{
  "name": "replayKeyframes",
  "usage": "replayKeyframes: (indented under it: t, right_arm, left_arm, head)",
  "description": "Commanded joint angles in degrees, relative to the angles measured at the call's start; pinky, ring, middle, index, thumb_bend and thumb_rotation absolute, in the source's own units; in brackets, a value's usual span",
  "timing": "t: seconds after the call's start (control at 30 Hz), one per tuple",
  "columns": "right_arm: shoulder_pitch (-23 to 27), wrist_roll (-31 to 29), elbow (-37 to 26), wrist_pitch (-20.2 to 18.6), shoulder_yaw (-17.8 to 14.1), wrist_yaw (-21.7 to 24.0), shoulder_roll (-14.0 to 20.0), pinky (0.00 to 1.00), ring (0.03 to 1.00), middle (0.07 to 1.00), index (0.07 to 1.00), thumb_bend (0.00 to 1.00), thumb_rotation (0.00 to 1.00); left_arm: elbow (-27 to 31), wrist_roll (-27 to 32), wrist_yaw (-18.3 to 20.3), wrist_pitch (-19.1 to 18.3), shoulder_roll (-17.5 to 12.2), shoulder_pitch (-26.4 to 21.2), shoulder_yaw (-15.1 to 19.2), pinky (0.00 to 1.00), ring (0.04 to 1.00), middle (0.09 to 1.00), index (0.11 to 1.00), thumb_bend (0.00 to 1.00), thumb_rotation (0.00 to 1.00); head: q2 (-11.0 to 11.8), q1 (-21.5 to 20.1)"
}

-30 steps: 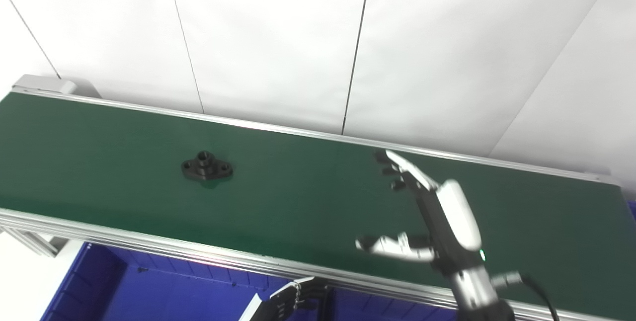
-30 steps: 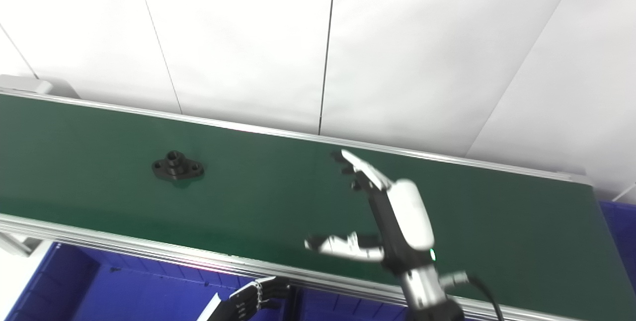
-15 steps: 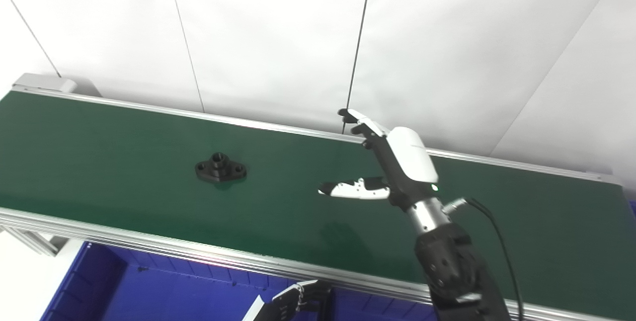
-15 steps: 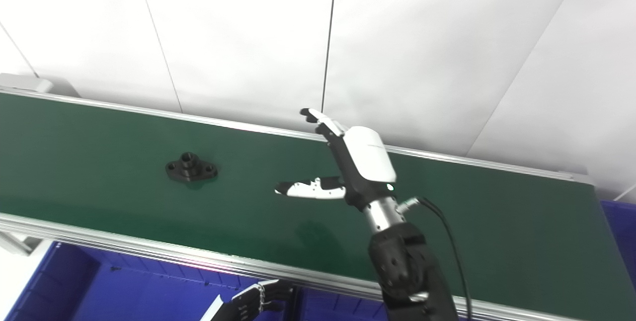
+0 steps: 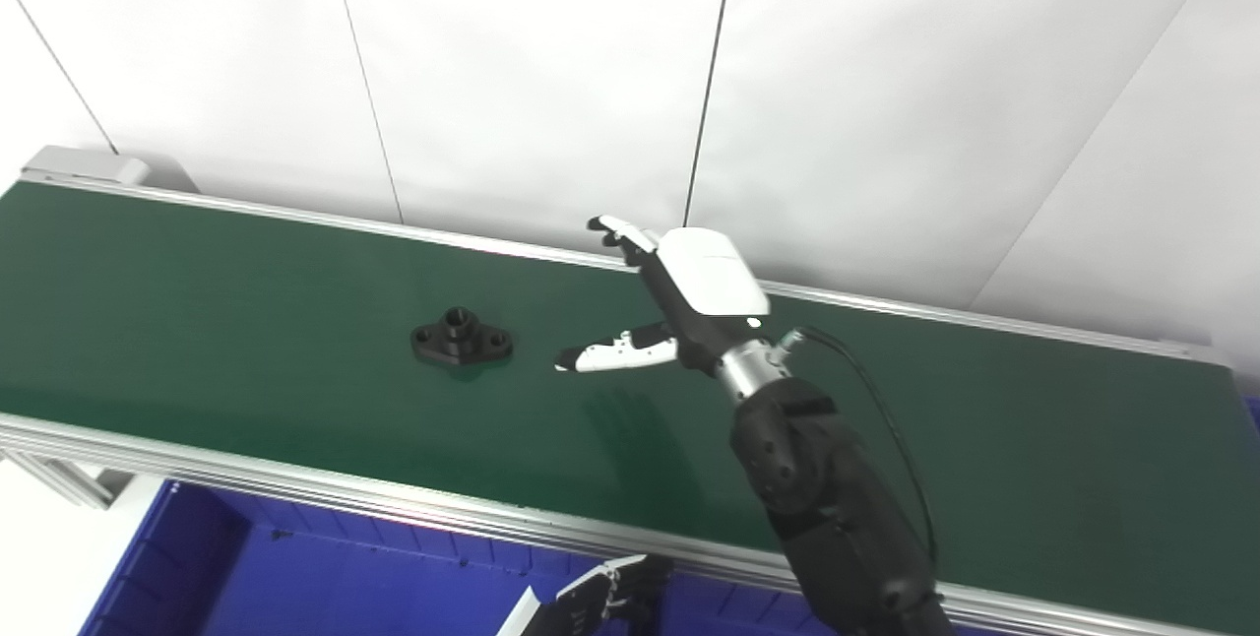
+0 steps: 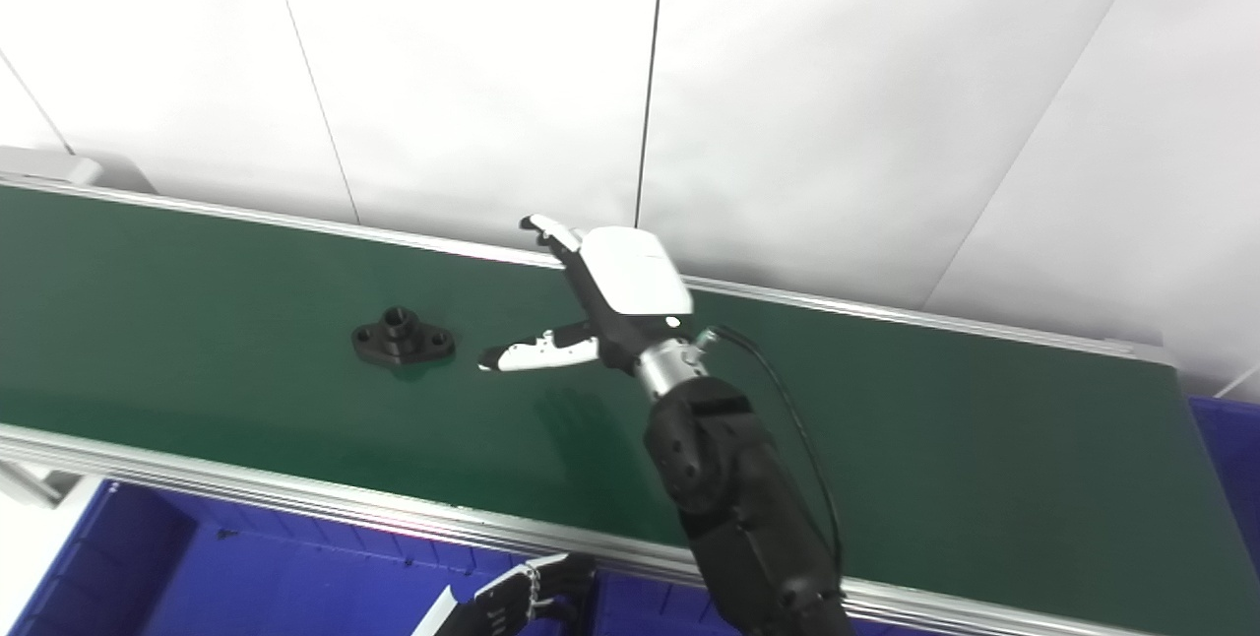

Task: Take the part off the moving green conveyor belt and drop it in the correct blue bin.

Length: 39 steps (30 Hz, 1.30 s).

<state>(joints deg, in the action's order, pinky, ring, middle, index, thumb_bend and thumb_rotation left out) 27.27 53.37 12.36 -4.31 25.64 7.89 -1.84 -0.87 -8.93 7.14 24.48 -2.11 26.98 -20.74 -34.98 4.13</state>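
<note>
Below the green conveyor belt (image 5: 246,272), at its left end, a blue bin (image 5: 295,577) shows only bare floor. The black part (image 5: 461,338) lies flat on the belt, left of the right hand (image 5: 679,306), which hovers spread open above the belt, holding nothing, thumb tip near the part. The left hand (image 5: 600,602) sits below the belt's near rail with fingers curled; its grip cannot be told

Bright, even light from above; sharp focus throughout, with a faint soft shadow beneath the robot hand (image 5: 679,296).
</note>
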Motion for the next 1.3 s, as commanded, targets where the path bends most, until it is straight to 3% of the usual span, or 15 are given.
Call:
replayKeyframes:
  t: [0.0,0.27,0.53,0.83,1.0,1.27]
  right_arm:
    - [3.6,1.1,0.0,-2.2,0.9,-1.3,-1.9,0.57,0.739,0.829,0.872,0.93,0.62]
    - [5.8,2.6,5.2,-4.2,4.4,-2.4,-4.2,0.56,0.713,0.819,0.87,0.94,0.64]
    - [7.1,5.4,9.2,-5.2,9.2,-2.9,-4.5,0.55,0.71,0.818,0.861,0.93,0.7]
    - [7.0,4.2,11.7,-4.7,9.1,-3.7,-2.7,0.55,0.695,0.809,0.846,0.91,0.69]
    - [8.3,1.8,14.5,-4.7,7.3,-3.8,-1.8,0.54,0.696,0.803,0.847,0.9,0.66]
    - [8.5,0.5,16.1,-4.5,6.7,-5.0,-0.2,0.52,0.683,0.787,0.834,0.9,0.63]
  left_arm:
    - [1.9,1.1,0.3,1.6,0.0,0.5,-0.6,0.72,0.81,0.827,0.808,0.88,0.59]
    - [3.1,0.3,0.0,1.8,-0.2,1.2,-0.6,0.72,0.809,0.824,0.809,0.89,0.61]
    - [3.4,0.9,0.6,1.4,-0.7,1.4,-1.3,0.75,0.828,0.837,0.815,0.87,0.6]
    - [3.7,-0.6,-0.4,1.7,0.6,1.9,-1.9,0.76,0.833,0.837,0.809,0.86,0.61]
    - [4.0,-1.1,-0.8,1.7,1.4,2.2,-2.4,0.77,0.836,0.834,0.804,0.86,0.6]
    - [4.3,-2.0,-1.1,2.1,1.1,2.4,-3.0,0.77,0.838,0.836,0.809,0.85,0.61]
  head:
    - [0.0,0.0]
    - [-0.6,0.1]
    - [-0.6,0.2]
    - [-0.3,1.4]
    - [-0.5,1.5]
    - [-0.3,1.9]
